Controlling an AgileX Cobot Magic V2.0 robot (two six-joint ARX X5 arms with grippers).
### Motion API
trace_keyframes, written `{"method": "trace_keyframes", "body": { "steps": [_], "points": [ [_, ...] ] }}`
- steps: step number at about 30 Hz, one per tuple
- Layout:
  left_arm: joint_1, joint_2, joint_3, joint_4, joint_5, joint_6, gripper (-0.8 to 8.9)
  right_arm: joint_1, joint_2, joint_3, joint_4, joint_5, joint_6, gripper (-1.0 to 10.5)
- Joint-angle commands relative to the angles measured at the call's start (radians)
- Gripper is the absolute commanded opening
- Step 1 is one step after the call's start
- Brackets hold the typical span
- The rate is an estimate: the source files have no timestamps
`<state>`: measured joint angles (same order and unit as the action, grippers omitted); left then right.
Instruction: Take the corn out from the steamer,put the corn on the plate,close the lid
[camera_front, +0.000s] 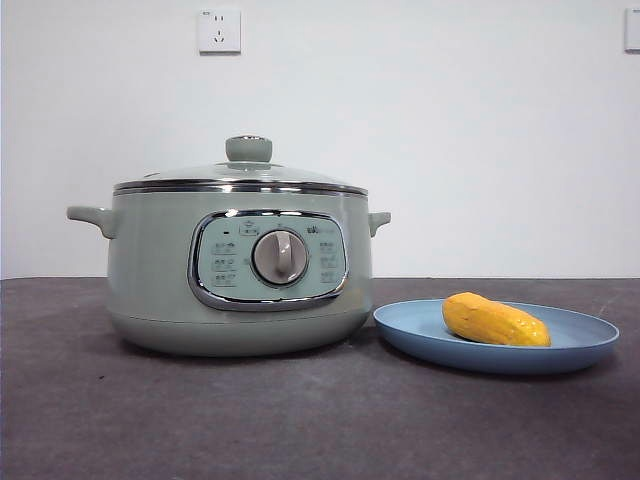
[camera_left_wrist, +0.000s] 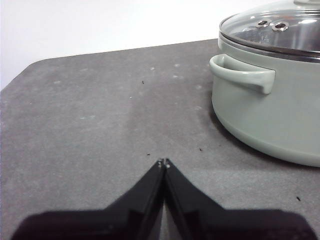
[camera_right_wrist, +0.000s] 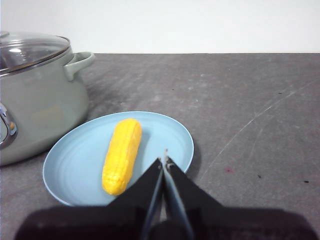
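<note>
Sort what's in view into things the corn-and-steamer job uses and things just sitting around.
Part of the job:
corn, lying on the plate
plate, beside the steamer
steamer
lid, closed on the steamer

Just there:
wall socket
table

Both tools are shut and hold nothing: left tool, right tool.

steamer (camera_front: 240, 270) panel labels too small to read

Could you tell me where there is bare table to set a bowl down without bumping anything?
Bare table lies beyond the steamer on its outer handle side, ahead of the left hand, and beyond the plate on the side away from the steamer. It is crowded where the plate, holding the corn, nearly meets the steamer.
</note>
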<state>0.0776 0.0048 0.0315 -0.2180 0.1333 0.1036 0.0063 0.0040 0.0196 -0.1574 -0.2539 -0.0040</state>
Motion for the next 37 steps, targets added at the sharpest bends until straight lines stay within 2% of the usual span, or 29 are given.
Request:
{"method": "trace_keyframes", "body": {
  "steps": [1,37],
  "points": [
    [0.003,-0.003,-0.012,0.000,0.000,-0.005,-0.04,0.000,-0.003,-0.014,-0.004,-0.001,0.010,0.0],
    [0.003,-0.003,-0.012,0.000,0.000,-0.005,-0.04,0.000,-0.003,-0.014,-0.004,-0.001,0.010,0.0]
  ]
}}
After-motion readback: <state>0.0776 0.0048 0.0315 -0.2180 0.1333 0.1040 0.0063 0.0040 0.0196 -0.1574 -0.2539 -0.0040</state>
